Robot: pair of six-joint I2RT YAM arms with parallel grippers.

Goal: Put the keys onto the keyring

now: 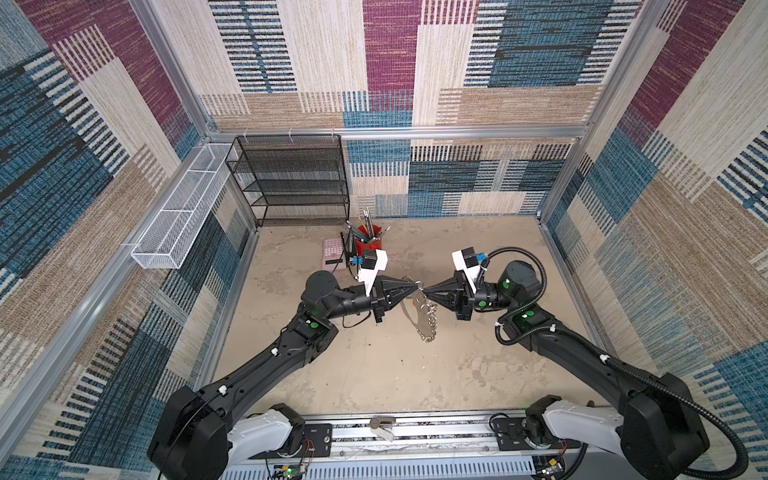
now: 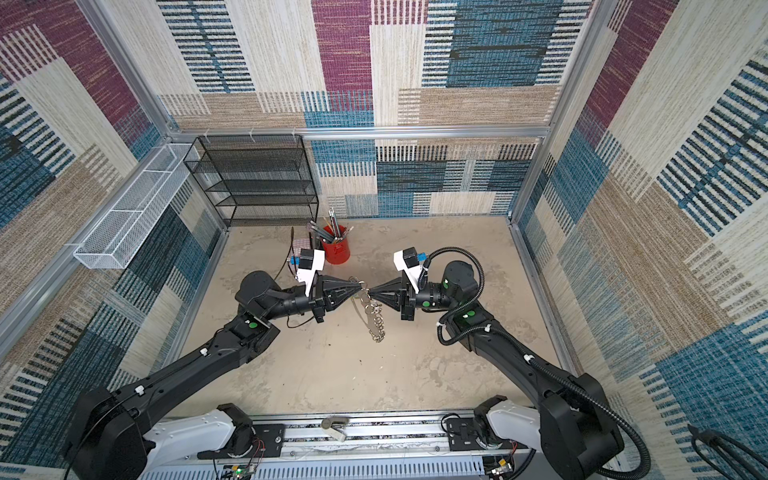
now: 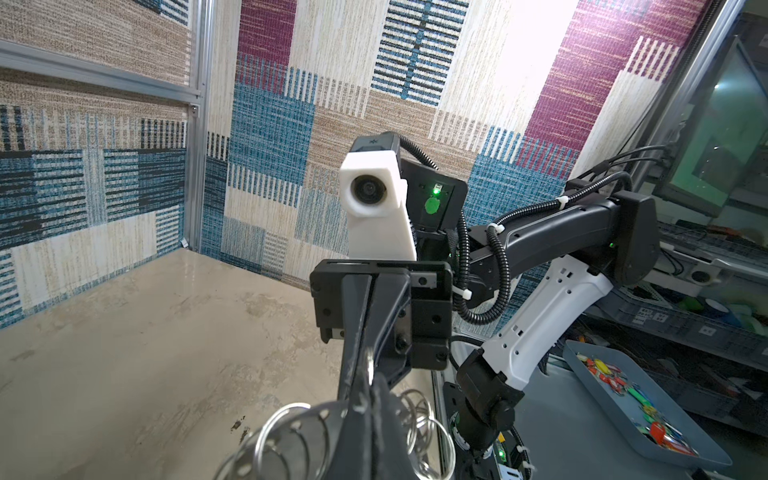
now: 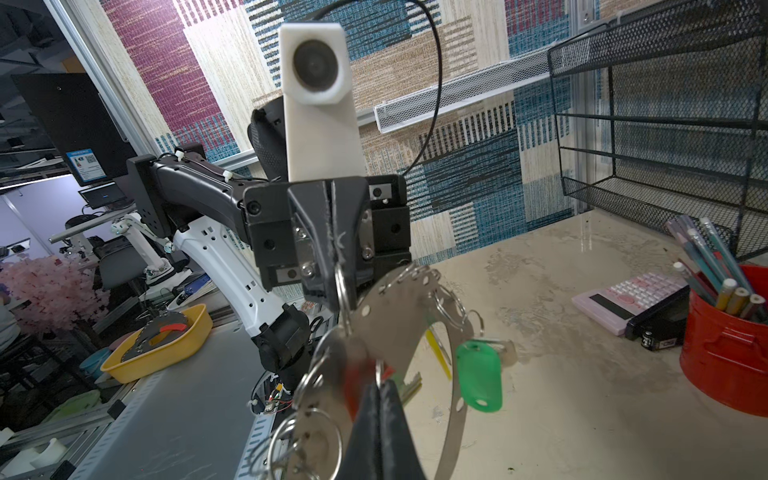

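I have one keyring (image 1: 427,328) up off the table (image 1: 374,374), near its middle, hanging where the two gripper tips meet. In both top views its long axis runs from those tips back towards the arm bases. The grey band curves on the left arm's side and its row of split rings faces the right arm. There are too many rings, overlapping, for me to count.

On it the right wrist view gives me one green-tagged key (image 4: 478,376) dangling clear. It also shows one blurred red tag (image 4: 357,376) and one yellow sliver (image 4: 438,351) behind the band.

The left gripper (image 1: 414,286) has its jaws together, pinching the band's upper end at a ring. The right gripper (image 1: 425,289) faces it, almost tip to tip, jaws also together beside the red tag. I cannot tell what they pinch.

Farther back stand one red pot (image 1: 369,243) of pens, one pink calculator (image 1: 333,254), one black mesh shelf (image 1: 291,178) and one white mesh basket (image 1: 183,212).
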